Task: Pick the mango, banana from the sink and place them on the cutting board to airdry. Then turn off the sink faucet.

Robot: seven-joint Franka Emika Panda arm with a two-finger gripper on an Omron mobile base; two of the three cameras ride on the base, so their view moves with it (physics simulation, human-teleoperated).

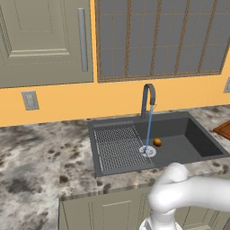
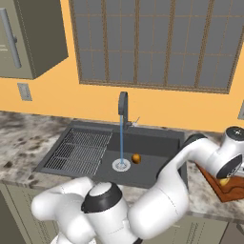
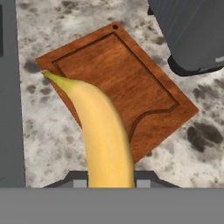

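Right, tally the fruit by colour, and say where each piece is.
Orange: 1, the mango in the sink, beside the drain.
Yellow: 1, the banana held in the jaws above the cutting board.
Total: 2

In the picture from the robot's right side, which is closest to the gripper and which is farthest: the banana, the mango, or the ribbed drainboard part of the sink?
1. The banana: held in the gripper, over the cutting board at far right.
2. The mango: in the sink basin, beside the drain.
3. The ribbed drainboard: the sink's left part, farthest away.
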